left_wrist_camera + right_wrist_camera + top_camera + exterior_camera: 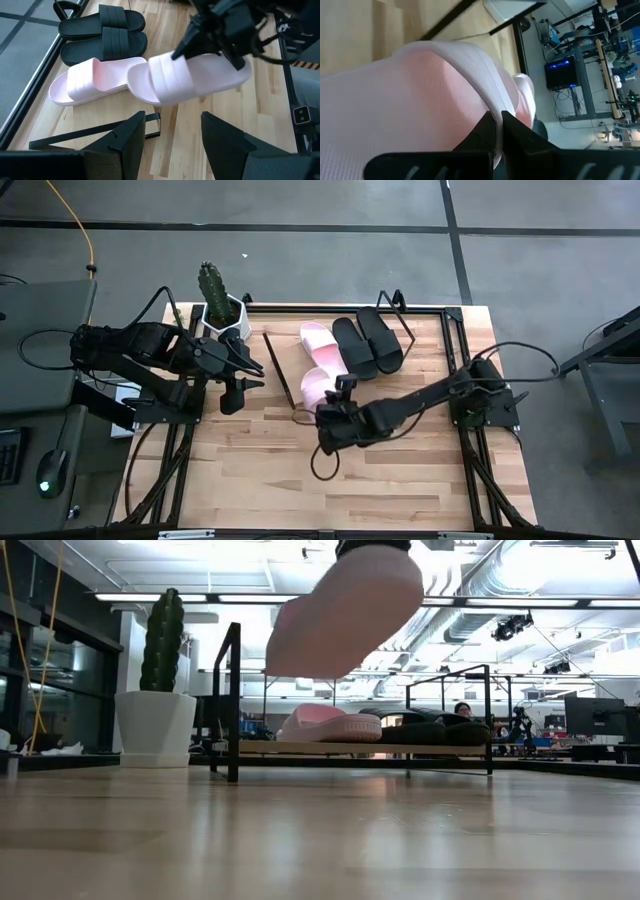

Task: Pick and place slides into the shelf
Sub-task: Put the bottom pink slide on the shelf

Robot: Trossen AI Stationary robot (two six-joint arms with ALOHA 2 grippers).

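Aloft, right end effector (220, 42) pinches smooth pink slide (190, 77).

Two pink slides (318, 360), two black slides (367, 342), light wood shelf (340, 748)

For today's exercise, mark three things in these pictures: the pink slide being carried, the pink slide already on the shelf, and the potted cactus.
carried pink slide (200, 80), left wrist view, on its wide strap.
pink slide on the shelf (87, 82), left wrist view, on its strap.
potted cactus (212, 285), high view, on the green stem.
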